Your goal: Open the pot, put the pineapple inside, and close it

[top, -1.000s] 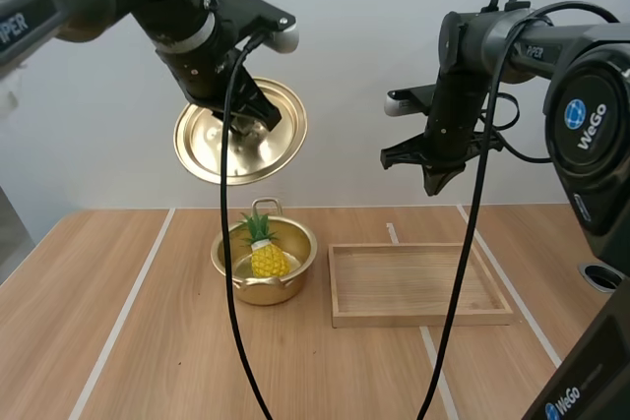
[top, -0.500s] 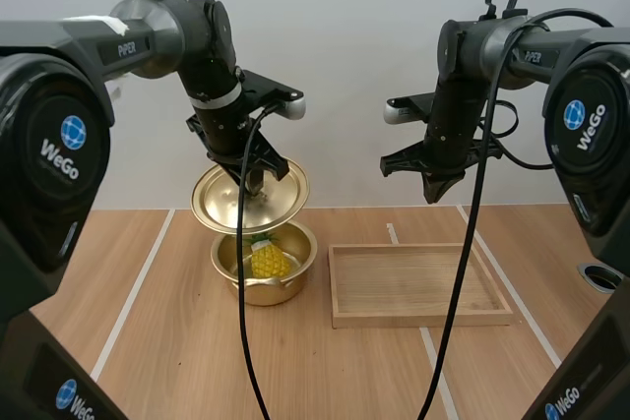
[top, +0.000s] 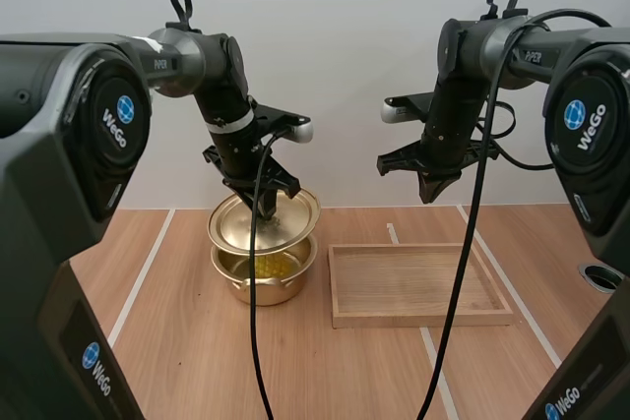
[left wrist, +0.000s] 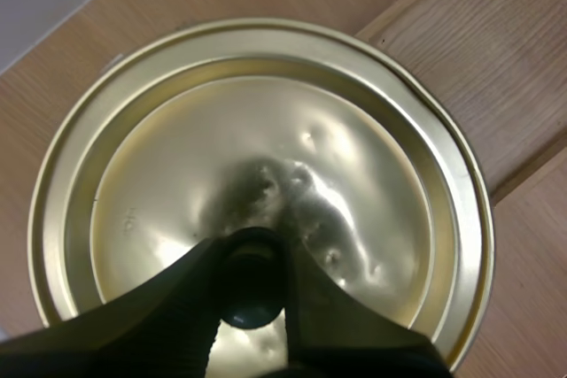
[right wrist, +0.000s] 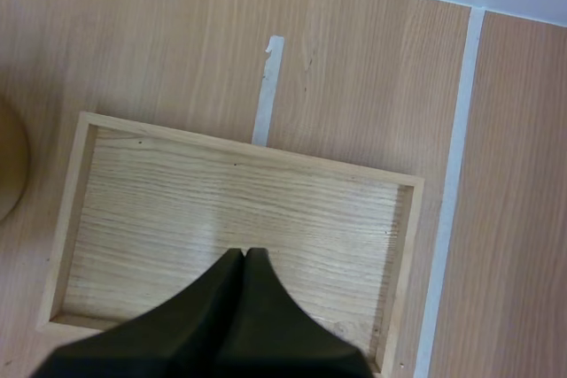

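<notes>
The pale wooden table (top: 177,341) carried a shallow rectangular wooden tray (top: 423,320) and, just beside it on its left, a round gold metal pot (top: 258,287) with side handles. A round gold metal lid (top: 290,218) hung tilted right above the pot, covering most of its mouth; whether the rims touched could not be told. The left gripper (left wrist: 252,254) pinched the lid's small black knob (left wrist: 251,294) between its fingertips. The right gripper (right wrist: 244,256) hung high over the tray, fingers pressed together into one dark wedge around nothing. The small yellow pineapple (top: 268,265) sat inside the pot, glimpsed under the lid's raised edge.
</notes>
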`<state>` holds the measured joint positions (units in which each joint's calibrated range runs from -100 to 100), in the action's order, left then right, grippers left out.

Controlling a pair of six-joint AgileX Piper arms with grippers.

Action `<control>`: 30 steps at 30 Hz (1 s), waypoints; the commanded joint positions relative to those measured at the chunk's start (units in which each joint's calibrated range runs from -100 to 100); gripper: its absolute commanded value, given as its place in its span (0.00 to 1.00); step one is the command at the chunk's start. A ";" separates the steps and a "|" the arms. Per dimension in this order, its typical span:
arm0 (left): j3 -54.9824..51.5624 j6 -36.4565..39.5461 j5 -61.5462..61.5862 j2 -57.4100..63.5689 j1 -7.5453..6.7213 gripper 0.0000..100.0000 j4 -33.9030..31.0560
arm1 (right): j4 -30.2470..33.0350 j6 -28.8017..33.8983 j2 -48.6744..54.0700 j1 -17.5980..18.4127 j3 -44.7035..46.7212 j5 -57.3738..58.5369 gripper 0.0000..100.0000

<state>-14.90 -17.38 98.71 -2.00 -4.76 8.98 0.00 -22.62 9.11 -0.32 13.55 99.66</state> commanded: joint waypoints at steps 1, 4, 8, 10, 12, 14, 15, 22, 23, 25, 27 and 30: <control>-2.04 -0.29 -4.12 -0.97 -0.15 0.00 0.06 | -0.30 -1.05 0.91 -0.18 0.02 0.34 0.00; -3.01 -0.29 -4.76 -2.20 -0.15 0.00 -0.31 | -0.30 -1.05 0.91 -0.18 0.02 0.34 0.00; -3.47 -0.29 -6.38 -3.23 -0.15 0.00 -0.05 | -0.57 -1.04 0.91 -0.18 0.02 0.34 0.00; -3.66 -0.29 -7.80 -3.39 -0.15 0.00 -0.03 | -0.55 -1.16 0.91 -0.18 0.02 0.34 0.00; -4.04 -0.29 -9.07 -3.39 -0.15 0.00 -0.03 | -0.55 -1.16 0.91 -0.18 0.02 0.34 0.00; -5.01 -0.29 -10.46 -3.39 -0.15 0.00 -0.03 | -0.55 -1.16 0.91 -0.18 0.02 0.34 0.00; -5.52 -0.29 -11.14 -3.39 -0.15 0.00 -0.03 | -0.55 -1.16 0.91 -0.18 0.02 0.34 0.00; -9.69 -0.29 -15.52 -3.53 -0.15 0.03 -2.85 | -0.55 -1.70 0.91 -0.18 0.02 0.34 0.00; -9.69 -0.29 -15.52 -3.53 -0.15 0.05 -2.86 | -0.55 -1.81 0.91 -0.18 0.02 0.34 0.00; -9.69 -0.29 -15.52 -3.63 -0.15 0.18 -2.86 | -0.81 -2.01 0.91 -0.18 0.02 0.34 0.00; -9.69 -0.29 -15.52 -3.63 -0.15 0.33 -2.74 | -1.03 -2.01 0.91 -0.18 0.02 0.34 0.00; -9.69 -0.01 -15.52 -3.63 -0.15 0.65 -2.74 | -1.04 -2.25 0.91 -0.18 0.02 0.34 0.00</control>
<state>-23.90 -17.47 82.98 -5.20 -4.86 7.50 -0.68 -24.33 9.11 -0.32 13.55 99.66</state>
